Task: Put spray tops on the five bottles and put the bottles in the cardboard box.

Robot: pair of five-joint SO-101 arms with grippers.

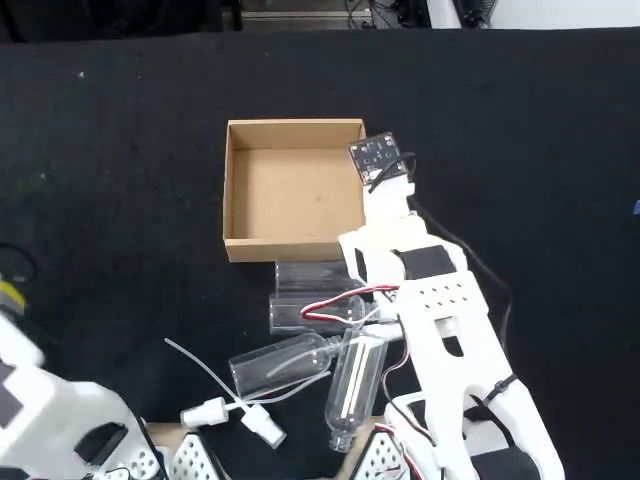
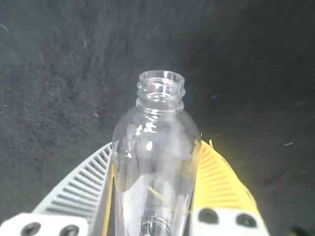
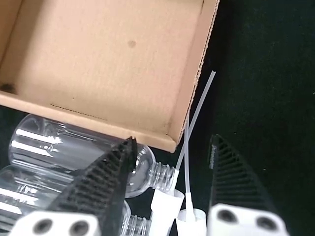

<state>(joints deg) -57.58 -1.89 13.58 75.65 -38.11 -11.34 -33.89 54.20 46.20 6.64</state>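
no legible text, labels, numbers or signs on anything in view

Black cloth-covered table (image 1: pixel 120 130), dark cables (image 1: pixel 398 12) on the floor beyond its far edge.

A black-covered table (image 1: pixel 120 150) is shown; on it an open cardboard box (image 1: pixel 294 190) is set, with clear bottles (image 1: pixel 280 365) laid sideways nearby and white spray tops (image 1: pixel 205 412) beside them.
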